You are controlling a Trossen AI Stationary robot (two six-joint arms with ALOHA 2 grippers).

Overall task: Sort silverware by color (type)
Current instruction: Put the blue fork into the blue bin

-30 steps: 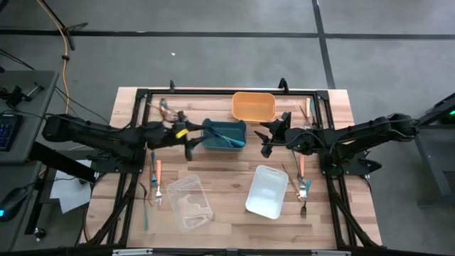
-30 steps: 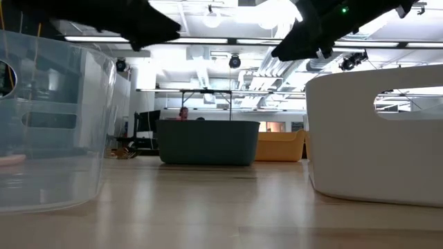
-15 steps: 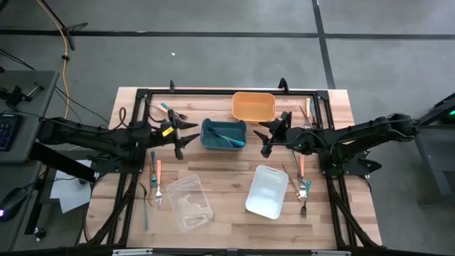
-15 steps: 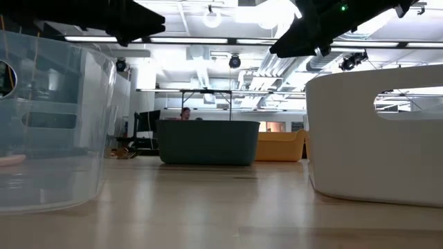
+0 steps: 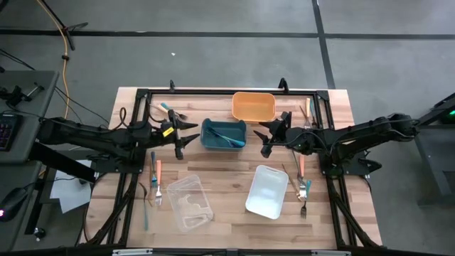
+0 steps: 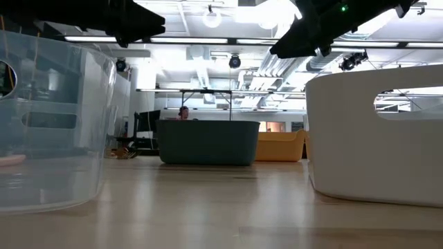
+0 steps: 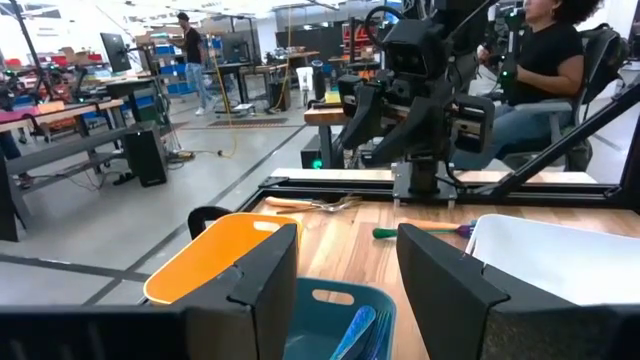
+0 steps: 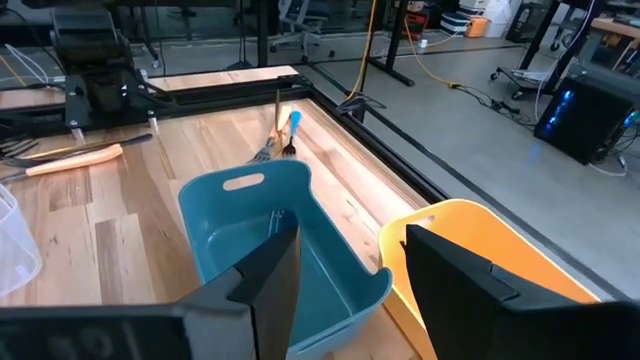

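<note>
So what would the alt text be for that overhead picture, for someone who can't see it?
Seen from above, two dark robot arms reach inward over a wooden table, the left claw and right claw both open and empty on either side of a teal bin. Orange, white and clear bins stand nearby, with silverware lying loose at both sides.

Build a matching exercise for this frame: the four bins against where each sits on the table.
Things:
1. orange bin
2. teal bin
3. white bin
4. clear bin

Places:
A. near edge, left arm's side
B. between the two grippers, holding teal silverware
C. far edge, empty
D. near edge, right arm's side

Pairs: 1-C, 2-B, 3-D, 4-A
</note>
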